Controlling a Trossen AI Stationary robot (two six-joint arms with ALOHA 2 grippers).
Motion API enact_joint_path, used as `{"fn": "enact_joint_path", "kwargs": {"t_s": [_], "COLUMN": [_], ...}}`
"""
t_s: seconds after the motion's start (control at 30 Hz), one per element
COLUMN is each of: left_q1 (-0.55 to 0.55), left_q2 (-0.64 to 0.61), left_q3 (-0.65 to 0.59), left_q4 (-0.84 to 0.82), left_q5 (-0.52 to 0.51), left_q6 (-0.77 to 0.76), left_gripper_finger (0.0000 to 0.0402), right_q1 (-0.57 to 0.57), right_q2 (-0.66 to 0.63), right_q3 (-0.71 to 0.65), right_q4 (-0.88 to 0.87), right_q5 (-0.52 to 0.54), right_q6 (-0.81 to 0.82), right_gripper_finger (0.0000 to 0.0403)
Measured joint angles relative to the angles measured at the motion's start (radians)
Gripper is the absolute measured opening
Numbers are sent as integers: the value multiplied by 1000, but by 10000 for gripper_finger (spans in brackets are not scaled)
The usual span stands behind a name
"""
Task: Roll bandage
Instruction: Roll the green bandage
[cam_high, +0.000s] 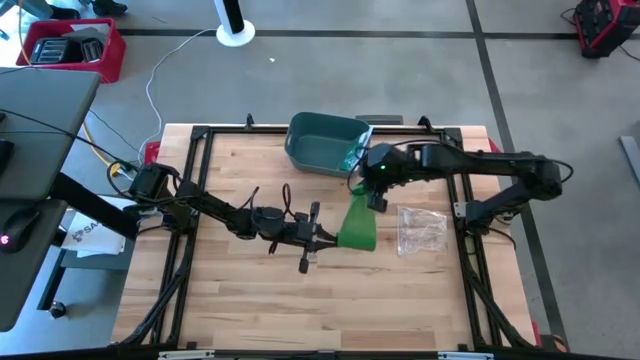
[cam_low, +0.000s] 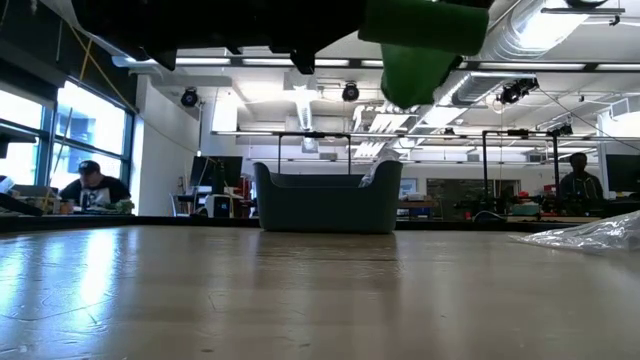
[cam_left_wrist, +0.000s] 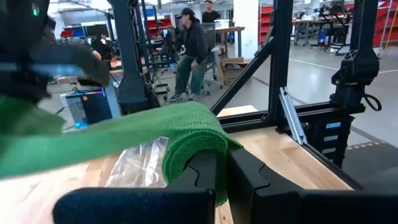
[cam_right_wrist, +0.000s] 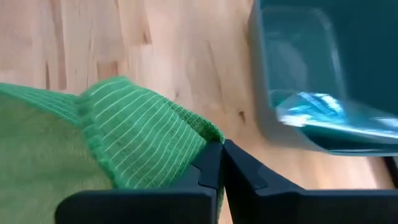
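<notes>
Stretching from lower left to upper right near the middle of the high view, the green bandage (cam_high: 358, 225) is held off the worktop (cam_high: 250, 310): its rolled end is pinched by the left claw (cam_high: 330, 238), its loose end by the right claw (cam_high: 376, 200)

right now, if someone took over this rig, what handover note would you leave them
Left gripper: shut on the rolled end of the green bandage, lifted above mid-table.
Right gripper: shut on the bandage's other end, near the teal bin.
Bandage hangs stretched between the two, clear of the wooden table. Clear plastic wrapper lies to the right.
Done: both ends gripped, a partial roll formed at the left gripper.
Left: wind up the loose length.
</notes>
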Motion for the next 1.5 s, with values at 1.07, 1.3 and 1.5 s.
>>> {"fn": "enact_joint_path", "kwargs": {"t_s": [1.07,1.3,1.5], "left_q1": [-10,-62,-81], "left_q2": [-12,-130,-254], "left_q3": [1,-27,-38], "left_q4": [-9,-12,-61], "left_q5": [-111,-252,-245], "left_q6": [20,152,223], "left_gripper_finger": [7,7,7], "right_q1": [107,346,472], "right_q2": [-186,-376,-430], "right_q3": [-10,-325,-573], "right_q4": [-114,286,897], "right_q5": [-247,-105,66], "right_q6": [-152,-63,-92], "right_gripper_finger": [184,184,184]}}
